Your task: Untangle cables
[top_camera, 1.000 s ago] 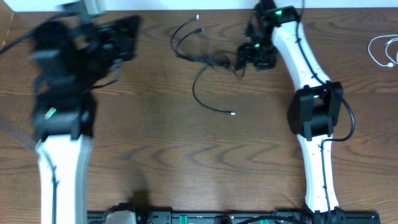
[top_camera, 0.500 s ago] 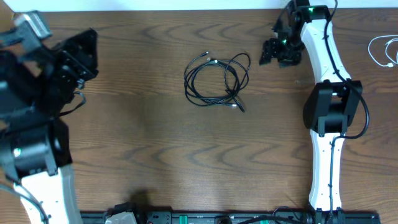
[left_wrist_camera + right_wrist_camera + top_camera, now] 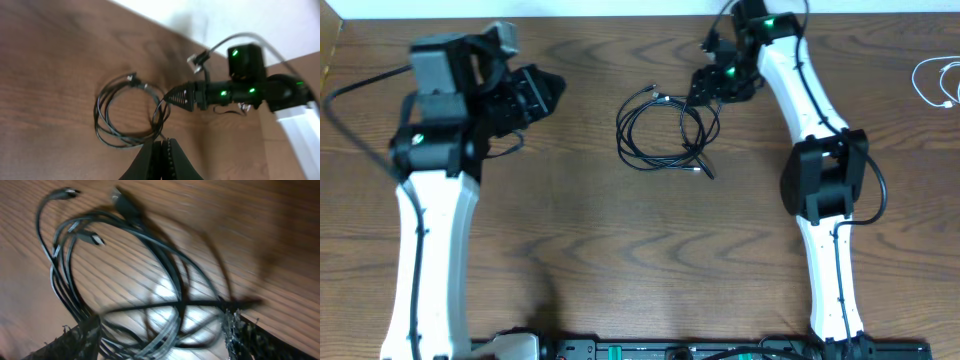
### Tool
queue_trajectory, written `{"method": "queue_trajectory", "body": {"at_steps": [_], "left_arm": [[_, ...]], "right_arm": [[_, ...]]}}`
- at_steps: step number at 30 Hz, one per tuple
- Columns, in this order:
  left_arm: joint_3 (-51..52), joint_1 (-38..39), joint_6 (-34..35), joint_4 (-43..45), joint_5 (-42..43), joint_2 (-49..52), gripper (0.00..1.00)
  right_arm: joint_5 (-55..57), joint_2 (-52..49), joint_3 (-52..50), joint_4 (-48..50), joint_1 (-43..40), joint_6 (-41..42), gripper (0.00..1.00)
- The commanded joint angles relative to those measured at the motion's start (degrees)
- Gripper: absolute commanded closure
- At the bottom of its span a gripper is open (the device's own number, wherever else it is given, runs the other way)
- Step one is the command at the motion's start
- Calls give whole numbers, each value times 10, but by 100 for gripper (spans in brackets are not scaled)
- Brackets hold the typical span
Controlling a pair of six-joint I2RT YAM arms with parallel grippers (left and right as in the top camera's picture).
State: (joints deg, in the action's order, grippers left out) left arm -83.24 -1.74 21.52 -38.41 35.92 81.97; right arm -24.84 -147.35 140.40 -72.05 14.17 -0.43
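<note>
The black cable [image 3: 623,135] lies coiled in loose overlapping loops on the wooden table [image 3: 620,250], at the back centre. My right gripper [image 3: 702,90] hovers over the coil's upper right edge. In the right wrist view it [image 3: 160,335] stands open, with several strands of the black cable [image 3: 170,275] running between its fingers. My left gripper [image 3: 548,95] sits well left of the coil. Its jaws [image 3: 162,150] are shut with nothing in them, and the coil [image 3: 100,115] lies ahead of them. The white cable [image 3: 920,85] lies looped at the table's far right edge.
The right arm's white links [image 3: 820,180] run down the right side of the table, the left arm's [image 3: 425,250] down the left. A pale wall borders the table's back edge [image 3: 620,8].
The right gripper has come back left onto the coil's edge. The left arm has come down lower. The black cable, strung out a second ago, now lies coiled.
</note>
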Motion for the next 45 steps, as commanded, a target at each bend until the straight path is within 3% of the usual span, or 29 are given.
{"method": "queue_trajectory", "body": {"at_steps": [1,25,45], "left_arm": [[-1,12,-11,-2,12,39,93],[5,28,-11,-3,9,69,92],[5,28,-11,-2,5,69,92]], "right_arm": [[53,-3,1,5,15,27,24],[89,-3,0,27,47,73,22],[89,-3,-61,80,62,95,24]]}}
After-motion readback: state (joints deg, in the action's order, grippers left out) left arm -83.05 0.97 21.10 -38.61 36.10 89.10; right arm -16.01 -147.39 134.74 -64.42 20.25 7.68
